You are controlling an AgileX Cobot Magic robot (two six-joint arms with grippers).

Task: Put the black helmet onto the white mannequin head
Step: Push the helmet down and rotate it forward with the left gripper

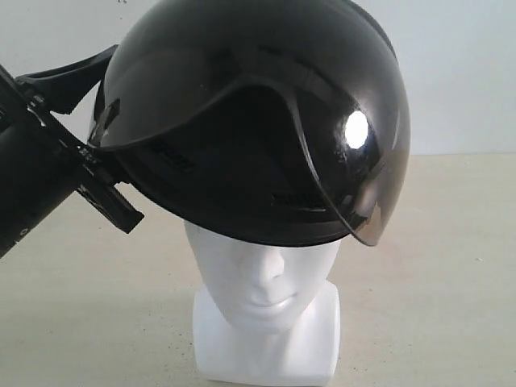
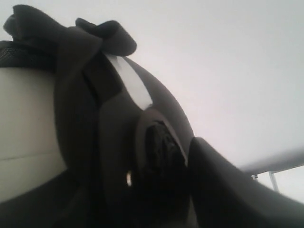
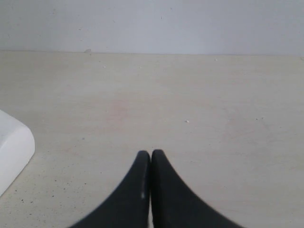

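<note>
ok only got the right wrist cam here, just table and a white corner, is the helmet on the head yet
observer: partly, the black helmet covers the top of the white mannequin head, nose and mouth showing below
operator: sitting level
observer: no, tilted, lower toward the exterior view's right
operator: is the left hand on it
observer: yes, the left hand looks clamped on its rim, at the exterior view's left

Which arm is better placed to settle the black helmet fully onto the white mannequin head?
Left. The left claw grips the glossy black visored helmet at its rim over the glossy white mannequin head; the right claw is shut, empty, over the beige table.
</note>
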